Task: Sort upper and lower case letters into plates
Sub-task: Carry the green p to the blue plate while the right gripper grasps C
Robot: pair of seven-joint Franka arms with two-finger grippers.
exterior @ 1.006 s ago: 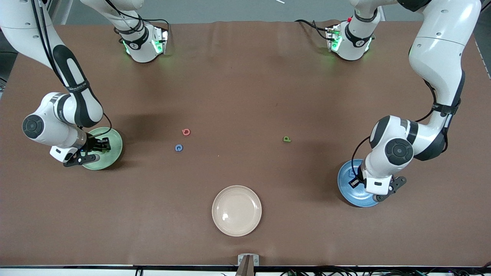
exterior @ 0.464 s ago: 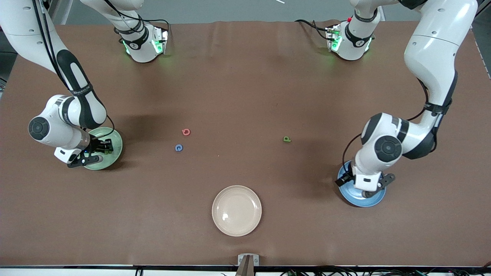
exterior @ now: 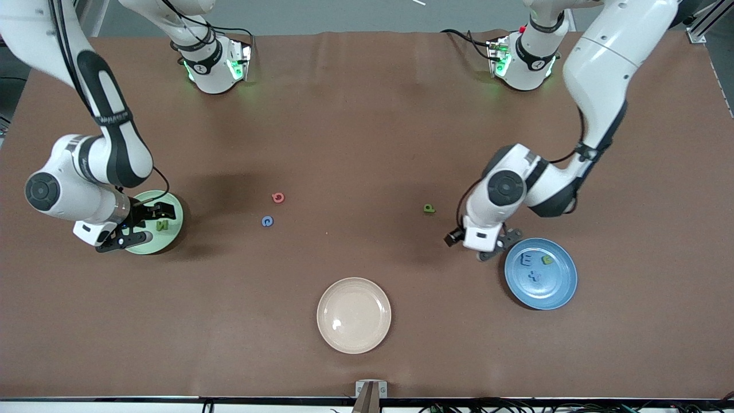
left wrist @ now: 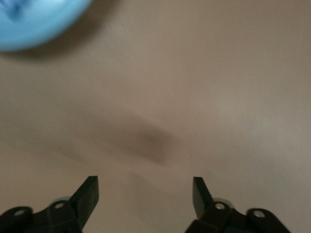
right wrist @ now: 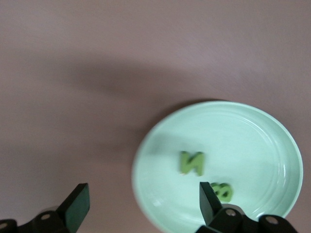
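Observation:
The mint green plate (exterior: 170, 238) lies at the right arm's end of the table and holds a green N (exterior: 162, 225) and a second green letter (right wrist: 222, 191). My right gripper (exterior: 139, 225) is open and empty, well above that plate's rim; the right wrist view shows the plate (right wrist: 252, 145) and the N (right wrist: 192, 162). The blue plate (exterior: 551, 290) lies at the left arm's end and holds a blue E (exterior: 525, 259), a green letter (exterior: 547, 259) and a blue letter (exterior: 534, 276). My left gripper (exterior: 483, 246) is open and empty over bare table beside the blue plate (left wrist: 29, 19).
Three loose letters lie mid-table: a red one (exterior: 278, 198), a blue c (exterior: 267, 221) and a green p (exterior: 428, 208). A cream-beige plate (exterior: 354, 315) lies nearest the front camera, with nothing in it.
My left gripper has moved off the blue plate toward the green p, uncovering the plate's letters. My right gripper has risen well above the mint plate's rim, and the green N now shows.

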